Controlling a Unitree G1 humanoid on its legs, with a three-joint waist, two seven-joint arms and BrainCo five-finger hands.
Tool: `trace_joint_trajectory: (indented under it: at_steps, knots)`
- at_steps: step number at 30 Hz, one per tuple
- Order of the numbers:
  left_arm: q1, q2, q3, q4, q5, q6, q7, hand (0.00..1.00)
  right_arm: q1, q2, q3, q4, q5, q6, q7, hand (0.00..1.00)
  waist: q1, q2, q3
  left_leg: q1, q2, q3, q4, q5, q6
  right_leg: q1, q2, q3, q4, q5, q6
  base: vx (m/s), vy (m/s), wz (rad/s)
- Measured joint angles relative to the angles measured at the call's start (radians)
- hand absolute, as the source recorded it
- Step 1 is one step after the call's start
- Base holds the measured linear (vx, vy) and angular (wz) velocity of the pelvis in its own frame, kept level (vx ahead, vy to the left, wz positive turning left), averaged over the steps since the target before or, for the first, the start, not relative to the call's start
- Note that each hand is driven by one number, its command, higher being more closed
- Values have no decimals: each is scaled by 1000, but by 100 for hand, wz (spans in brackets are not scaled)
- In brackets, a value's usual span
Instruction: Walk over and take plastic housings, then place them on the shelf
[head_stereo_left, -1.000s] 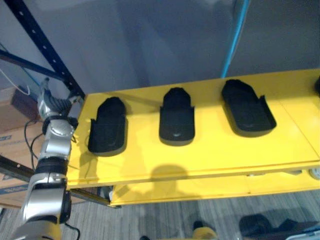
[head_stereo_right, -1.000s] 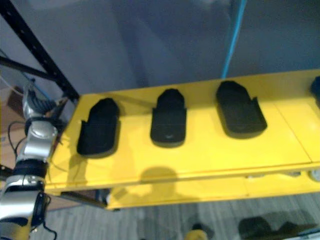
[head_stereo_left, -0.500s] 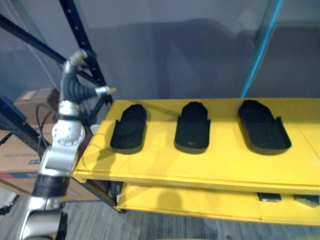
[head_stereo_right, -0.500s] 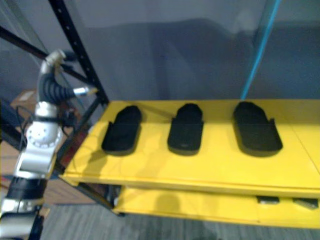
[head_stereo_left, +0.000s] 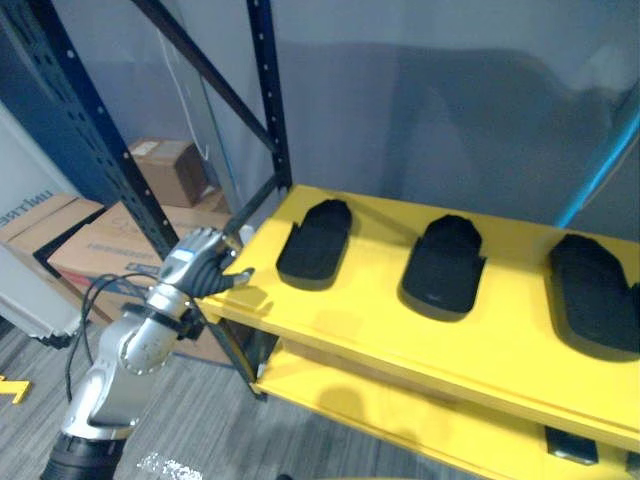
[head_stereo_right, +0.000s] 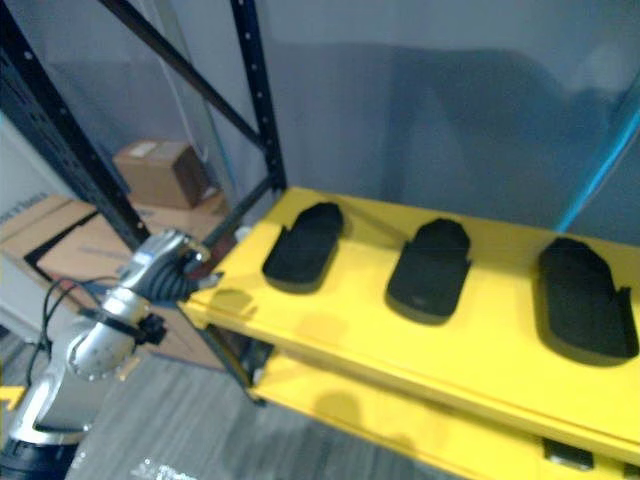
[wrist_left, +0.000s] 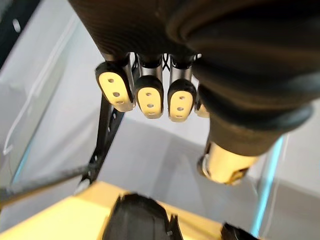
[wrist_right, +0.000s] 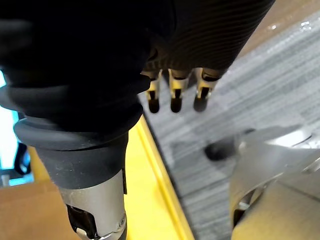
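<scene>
Three black housings lie in a row on the shelf (head_stereo_left: 340, 330), on its yellow top board: the end housing (head_stereo_left: 315, 240) nearest the shelf's left end, the middle housing (head_stereo_left: 442, 265) further along, and the third housing (head_stereo_left: 595, 295) past that. All three lie apart from each other and rest flat on the board.

My left hand (head_stereo_left: 203, 268) hangs just off the shelf's left front corner, fingers curled in and thumb out towards the board, holding nothing. My right hand (wrist_right: 175, 92) hangs loose and empty over the floor (wrist_right: 260, 90), beside the shelf's yellow edge.

I judge these shells to be light, stiff moulded plastic, hollow like shallow trays with raised side walls. The finish looks smooth, so a flat palm could slip. I would take one across its narrow width, thumb on one side wall and fingers on the other, near the middle so it does not tip.

The third housing is cut off at the edge. I cannot tell whether anything sits inside the shells, or how thick their walls are. The lower board (head_stereo_left: 340, 385) carries small things at its far end that are too small to make out.
</scene>
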Motion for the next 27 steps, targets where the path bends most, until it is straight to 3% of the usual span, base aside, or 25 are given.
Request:
trace_joint_trajectory:
  at_steps: [10,19,27]
  knots:
    - [-45,3,-165,87,27,23,-174,100,-16,-5,0,34,2,2,1,0,-19,-3,14,-1,-1,4,0,0,0,-4,4,3,0,0,0,0,0,0]
    - [-121,3,-245,309,43,90,-254,100,-22,-5,1,15,3,21,0,0,-34,-3,40,40,4,34,0,-17,-7,6,10,30,-4,-3,-3,11,0,-11]
    - [-140,3,-279,390,80,106,-319,100,-15,0,1,-27,0,26,1,0,-36,-4,45,52,-3,42,0,-29,-9,18,3,32,-19,-3,-1,55,10,-4]
